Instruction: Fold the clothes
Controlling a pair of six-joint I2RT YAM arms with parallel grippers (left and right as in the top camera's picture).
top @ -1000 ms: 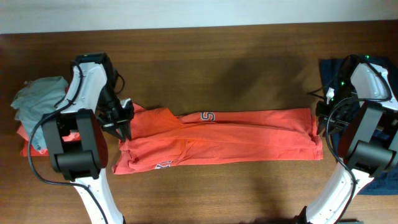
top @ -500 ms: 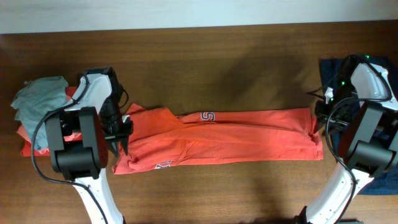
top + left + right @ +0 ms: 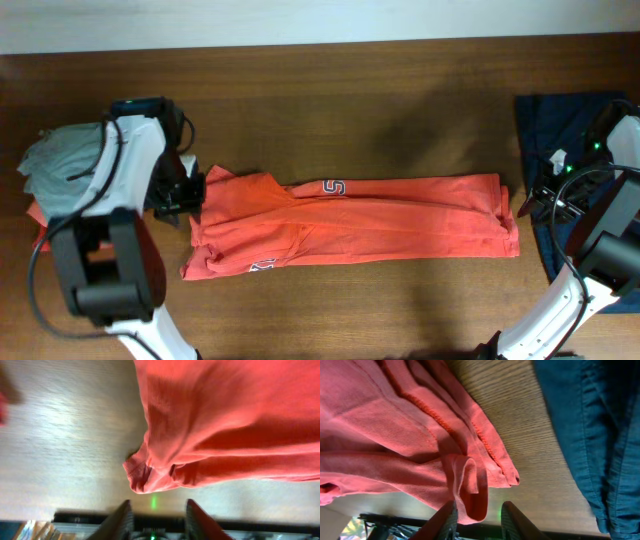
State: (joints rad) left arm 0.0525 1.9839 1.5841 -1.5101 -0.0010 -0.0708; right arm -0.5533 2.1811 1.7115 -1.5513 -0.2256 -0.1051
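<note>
**Inspector:** Position of the T-shirt [image 3: 380, 225]?

**Assistant:** It lies flat on the table [image 3: 350, 110], folded into a long, narrow band running left to right across the middle. Grey-white lettering [image 3: 333, 187] shows at the far edge, and there is more near the front left corner.

**Inspector:** Left gripper [image 3: 185, 197]?

**Assistant:** It sits just off the band's left end. In the left wrist view the jaws stand apart with bare wood between them. The bunched edge of the shirt lies just ahead of the tips, and nothing is held.

**Inspector:** Right gripper [image 3: 530, 200]?

**Assistant:** It is at the band's right end. In the right wrist view its jaws are also apart. A curled corner of the shirt lies in the gap, close against one finger [image 3: 445, 520]. The other finger stands clear of it, so there is no clamp on the cloth.

**Inspector:** Other clothes?

**Assistant:** A navy garment [image 3: 545, 115] is spread at the right edge of the table, partly under the right arm. A strip of wood separates it from the shirt's end. A crumpled grey garment [image 3: 45, 160] sits at the far left, partly hidden by the left arm. A salmon garment [image 3: 42, 238] shows beneath the grey one.
</note>
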